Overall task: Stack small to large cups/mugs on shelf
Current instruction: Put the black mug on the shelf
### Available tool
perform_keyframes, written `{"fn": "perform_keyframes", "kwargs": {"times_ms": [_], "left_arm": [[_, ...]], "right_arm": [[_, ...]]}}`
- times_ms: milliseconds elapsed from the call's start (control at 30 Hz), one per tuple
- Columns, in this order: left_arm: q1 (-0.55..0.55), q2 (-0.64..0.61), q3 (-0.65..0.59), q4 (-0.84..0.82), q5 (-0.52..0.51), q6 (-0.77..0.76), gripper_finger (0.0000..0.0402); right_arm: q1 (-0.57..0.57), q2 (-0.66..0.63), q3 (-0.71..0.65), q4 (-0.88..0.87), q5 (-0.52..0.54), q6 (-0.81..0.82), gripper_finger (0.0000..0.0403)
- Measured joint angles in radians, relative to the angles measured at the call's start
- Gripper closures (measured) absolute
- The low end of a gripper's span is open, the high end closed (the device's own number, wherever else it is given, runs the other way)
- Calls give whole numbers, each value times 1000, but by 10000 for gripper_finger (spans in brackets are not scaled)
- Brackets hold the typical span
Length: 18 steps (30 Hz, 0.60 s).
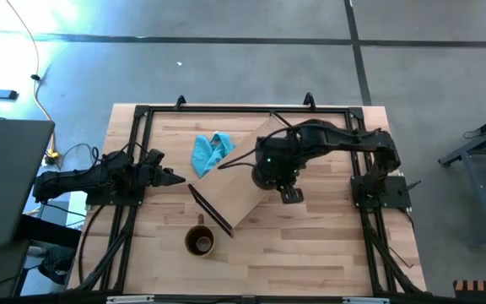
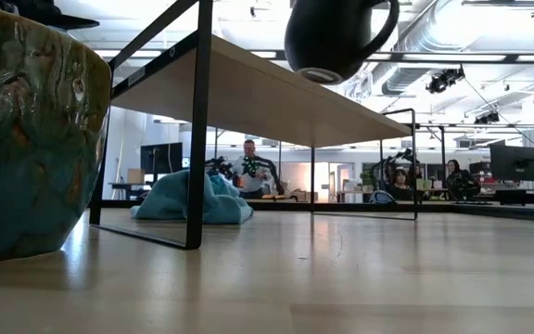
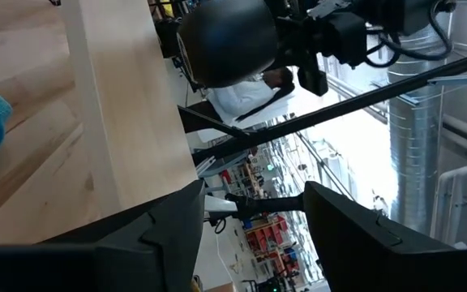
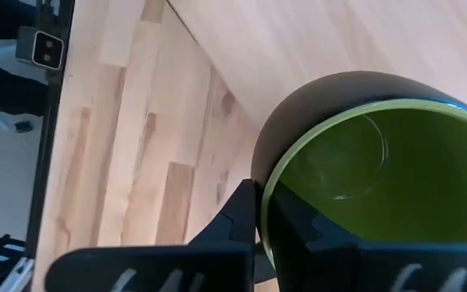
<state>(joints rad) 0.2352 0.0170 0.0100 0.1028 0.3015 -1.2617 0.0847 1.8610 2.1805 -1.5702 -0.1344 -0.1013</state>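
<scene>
The right gripper has its jaws clenched on the rim of the green mug, one finger inside the yellow-green interior and one against the dark outer wall. Inside the mug, the faint curved line of a light reflection shows against the green. In the high view this gripper sits right of centre in the frame, over the pale shelf, which lies at a slant across the middle of the worktop. The low view shows the dark mug hanging at the top of the frame, above the shelf board and not touching it, its handle turned to the right. The left gripper waits at the left of the high view, pointing toward the shelf, its jaws released and holding nothing; its own view looks between two spread fingers along the shelf toward the mug near the top of the frame. The brown mug stands on the worktop at lower centre-left of the high view, just beside the shelf's black end frame, and fills the left edge of the low view. A blue cloth lies crumpled at upper centre-left, next to the shelf. In the low view, people sit at desks in the room beyond.
</scene>
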Motion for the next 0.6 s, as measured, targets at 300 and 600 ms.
{"fn": "perform_keyframes", "kwargs": {"times_ms": [300,600], "left_arm": [[0,0,0,0,-48,-2,202],[0,0,0,0,-118,-10,202]], "right_arm": [[-45,0,0,-1,18,-105,403],[-68,5,0,-1,36,-100,403]]}}
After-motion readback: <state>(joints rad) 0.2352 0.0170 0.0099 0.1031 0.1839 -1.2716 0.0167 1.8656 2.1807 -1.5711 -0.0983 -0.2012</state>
